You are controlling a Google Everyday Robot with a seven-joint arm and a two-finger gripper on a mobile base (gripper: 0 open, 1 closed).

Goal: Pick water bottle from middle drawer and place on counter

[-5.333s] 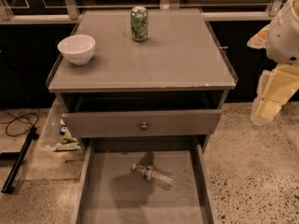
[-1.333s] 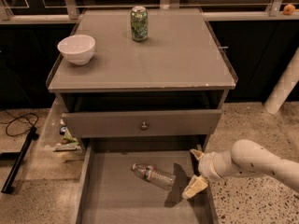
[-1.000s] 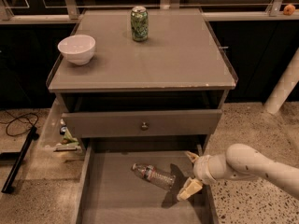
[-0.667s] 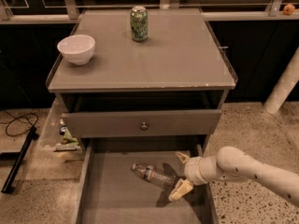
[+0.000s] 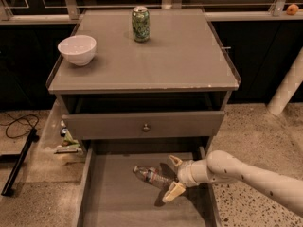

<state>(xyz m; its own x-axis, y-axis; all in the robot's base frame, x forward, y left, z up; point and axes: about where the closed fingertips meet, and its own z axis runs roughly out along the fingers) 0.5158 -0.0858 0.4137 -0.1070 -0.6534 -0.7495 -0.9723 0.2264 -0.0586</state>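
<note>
The water bottle, clear with a reddish-blue label band, lies on its side on the floor of the open middle drawer. My gripper reaches in from the right and sits at the bottle's right end. Its two cream fingers are spread, one above and one below the bottle's end. The counter is the flat grey-brown cabinet top above.
A white bowl sits at the counter's left, a green soda can at its back middle. The upper drawer with a round knob is slightly open above the middle drawer. Cables and clutter lie on the floor at left.
My arm has come in from the right and down into the middle drawer, then moved left until the gripper reached the bottle's right end. The bottle has not moved.
</note>
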